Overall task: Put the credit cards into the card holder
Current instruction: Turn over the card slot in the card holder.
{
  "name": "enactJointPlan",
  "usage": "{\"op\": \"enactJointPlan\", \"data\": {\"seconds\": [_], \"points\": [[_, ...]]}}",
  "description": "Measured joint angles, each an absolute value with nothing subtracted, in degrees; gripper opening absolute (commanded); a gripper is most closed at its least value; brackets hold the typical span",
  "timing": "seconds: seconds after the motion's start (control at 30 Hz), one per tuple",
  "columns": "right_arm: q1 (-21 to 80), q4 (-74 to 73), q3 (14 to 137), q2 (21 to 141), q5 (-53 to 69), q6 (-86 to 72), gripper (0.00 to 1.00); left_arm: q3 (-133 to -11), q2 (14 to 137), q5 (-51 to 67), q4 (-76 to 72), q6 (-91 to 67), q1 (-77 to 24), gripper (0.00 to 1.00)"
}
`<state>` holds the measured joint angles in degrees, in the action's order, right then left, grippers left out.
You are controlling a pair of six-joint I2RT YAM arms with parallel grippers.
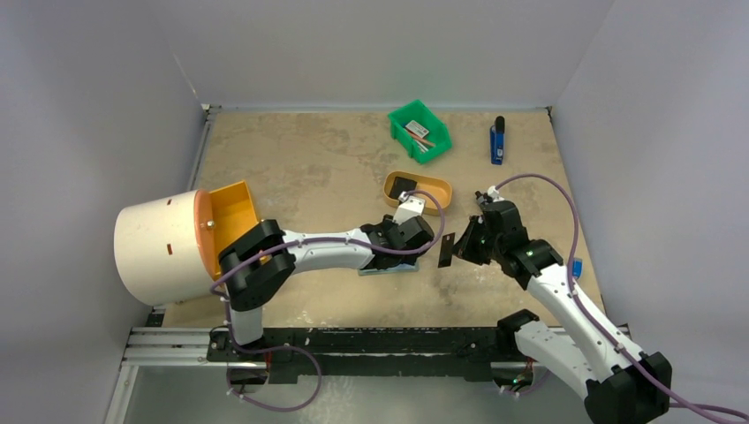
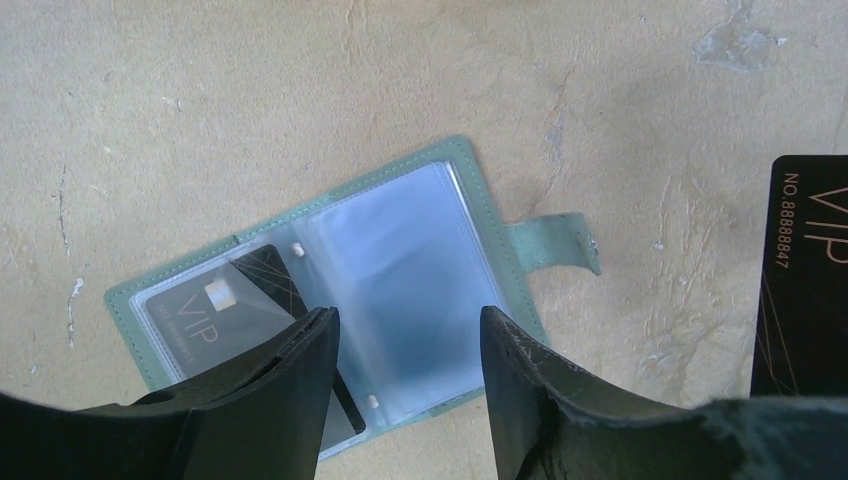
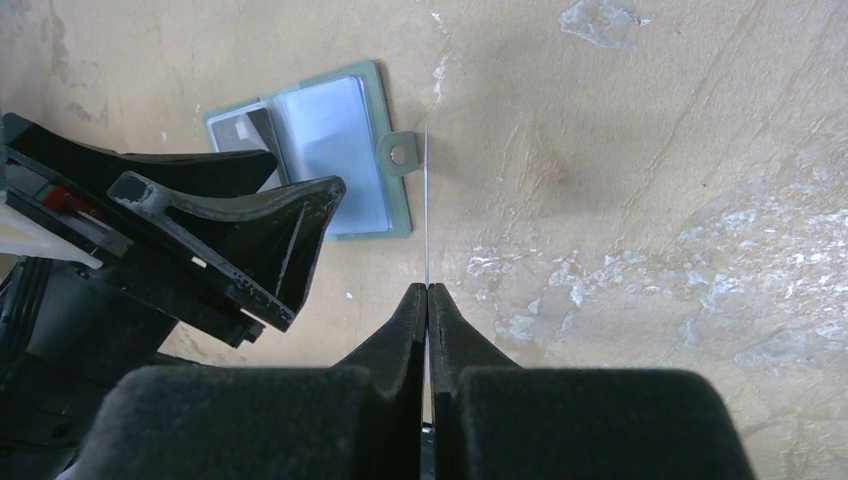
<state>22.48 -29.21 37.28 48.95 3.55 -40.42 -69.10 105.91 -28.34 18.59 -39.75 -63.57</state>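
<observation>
**A:** Your left gripper (image 2: 408,322), how does it stand?

**B:** My jaws are apart with nothing between them. The card holder (image 2: 420,240) lies spread open on the table (image 2: 200,100) straight below my fingertips. I can't tell whether they touch it. One credit card (image 2: 215,310) is tucked inside, under my left finger.

**A:** And your right gripper (image 3: 427,292)?

**B:** Pinched tight on a second black card (image 3: 426,200), held upright on edge and sticking out past my fingertips. The holder sits ahead and to the left of that hand, and its strap tab (image 3: 398,153) is just beside the card's edge.
</observation>
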Motion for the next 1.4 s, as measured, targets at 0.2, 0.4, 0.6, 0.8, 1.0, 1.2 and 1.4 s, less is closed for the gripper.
{"op": "enactJointPlan", "data": {"seconds": [0.2, 0.4, 0.6, 0.8, 1.0, 1.2, 1.4], "points": [[22.5, -29.2, 37.3, 48.6, 3.6, -40.6, 0.00, -69.1, 107.5, -28.3, 18.6, -39.4, -63.8, 0.52], [22.5, -29.2, 37.3, 48.6, 3.6, -40.6, 0.00, -69.2, 109.5, -28.3, 18.7, -39.2, -63.8, 0.50], [22.5, -29.2, 37.1, 48.6, 3.6, -40.6, 0.00, -69.3, 109.6, -28.6, 18.7, -39.0, -63.8, 0.30], [22.5, -28.7, 36.9, 48.6, 4.0, -40.9, 0.00, -69.0, 109.6, -29.4, 18.6, -38.4, -63.8, 0.23], [22.5, -25.5, 35.3, 49.6, 7.5, -40.6, 0.00, -68.2, 109.5, -30.6, 17.7, -38.6, -63.9, 0.10], [22.5, -19.2, 34.4, 54.8, 14.8, -39.0, 0.00, -66.9, 108.9, -31.9, 17.0, -39.3, -63.9, 0.00], [22.5, -15.8, 34.0, 59.0, 19.9, -37.5, 0.00, -66.3, 108.6, -32.3, 16.6, -39.6, -63.9, 0.00]]}}
